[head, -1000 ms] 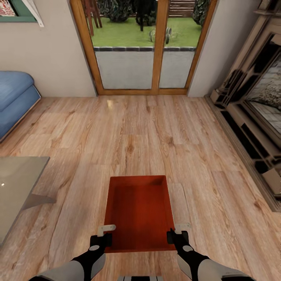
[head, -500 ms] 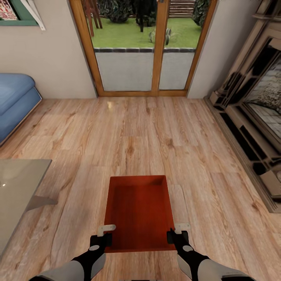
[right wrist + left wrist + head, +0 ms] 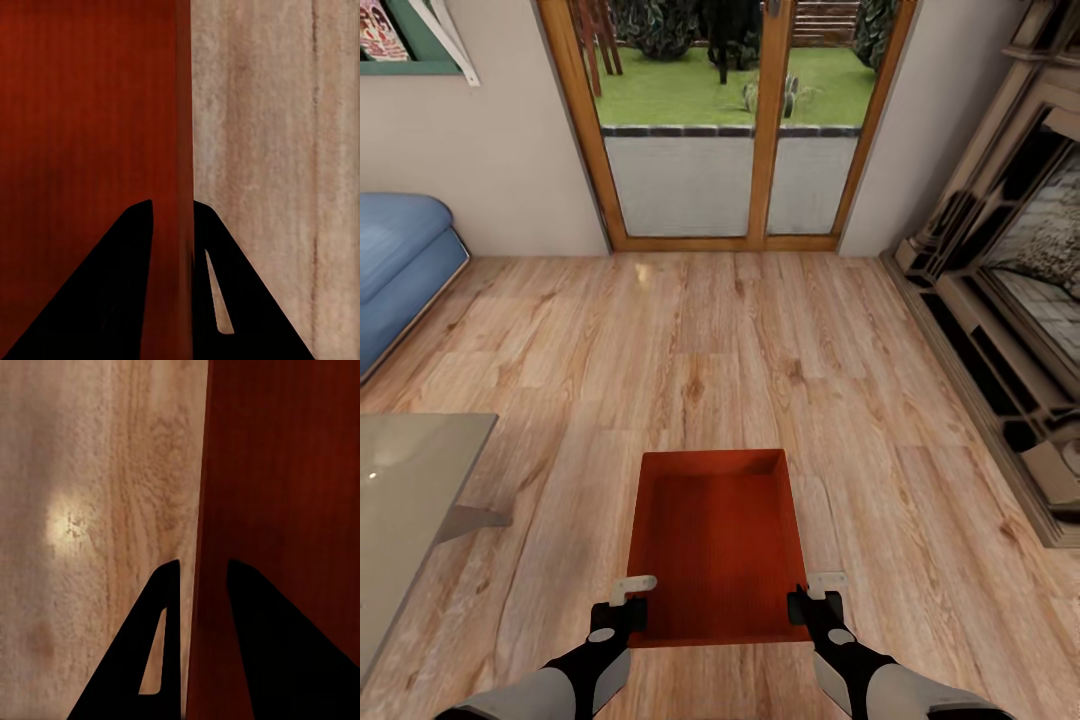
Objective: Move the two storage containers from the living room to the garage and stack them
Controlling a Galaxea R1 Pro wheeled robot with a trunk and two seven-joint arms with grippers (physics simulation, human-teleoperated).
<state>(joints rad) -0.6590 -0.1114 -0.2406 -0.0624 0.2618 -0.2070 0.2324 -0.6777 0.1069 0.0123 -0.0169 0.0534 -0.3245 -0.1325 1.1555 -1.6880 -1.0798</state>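
Observation:
One orange-red storage container (image 3: 715, 545) hangs level just above the living room's light wood floor (image 3: 710, 340), in front of me. My left gripper (image 3: 632, 600) is shut on the near end of its left wall, my right gripper (image 3: 810, 598) on the near end of its right wall. In the left wrist view the black fingers of the left gripper (image 3: 201, 566) straddle the thin wall of the container (image 3: 285, 472). The right wrist view shows the right gripper (image 3: 174, 204) pinching the wall of the container (image 3: 82, 97) likewise. The garage is out of view.
Wood-framed glass doors (image 3: 730, 130) stand straight ahead. A blue sofa (image 3: 400, 250) lies at the left, a grey table (image 3: 400, 490) at the near left, and the fireplace (image 3: 1010, 300) lines the right wall. Open floor stretches ahead between them.
The whole view has shifted slightly: doors, sofa and table sit a little lower in the picture, so the camera moved. The container and both grippers keep their place in view.

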